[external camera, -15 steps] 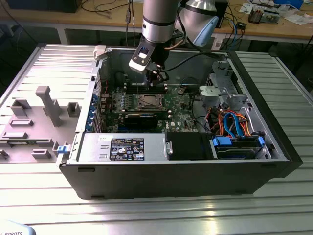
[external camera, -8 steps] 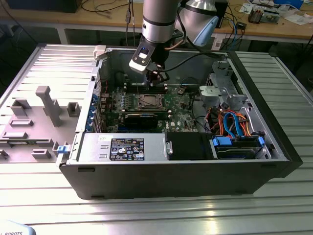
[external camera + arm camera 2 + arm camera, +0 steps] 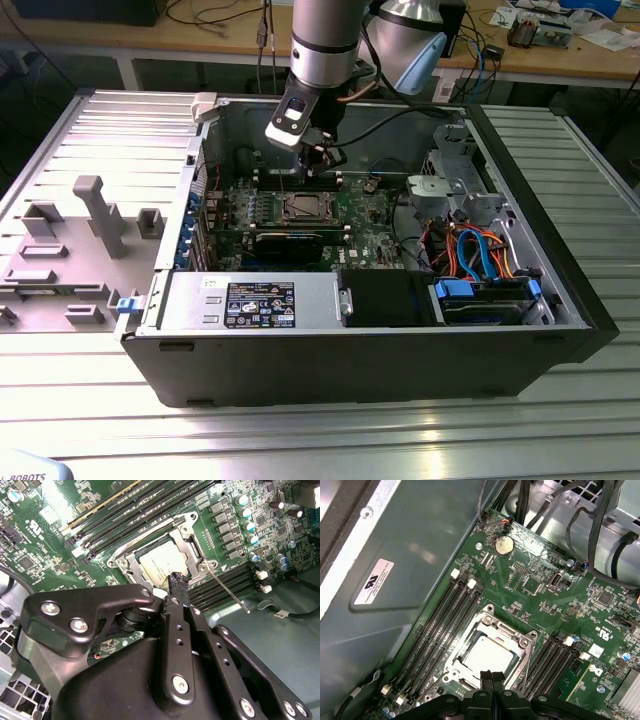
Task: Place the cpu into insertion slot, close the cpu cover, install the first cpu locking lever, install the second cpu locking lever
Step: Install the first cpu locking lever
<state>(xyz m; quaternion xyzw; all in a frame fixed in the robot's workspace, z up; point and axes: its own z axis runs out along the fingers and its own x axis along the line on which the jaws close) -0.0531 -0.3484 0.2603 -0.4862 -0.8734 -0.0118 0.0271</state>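
We logged cpu [image 3: 487,655] seated under lowered cpu cover [image 3: 512,631]. Gripper [image 3: 492,676] closed, empty, at cover's edge, likely as single pushing tip. Locking lever [image 3: 229,591] unlatched.

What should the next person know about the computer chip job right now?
End effector: shut, holding nothing, close above the edge of the insertion slot.
cpu: sitting in the slot, silver top up.
cpu cover: lying flat around the chip.
Done: cpu placed; cover looks closed.
Left: one thin locking lever sticks out loose beside the slot, not latched. I cannot tell about the other lever.
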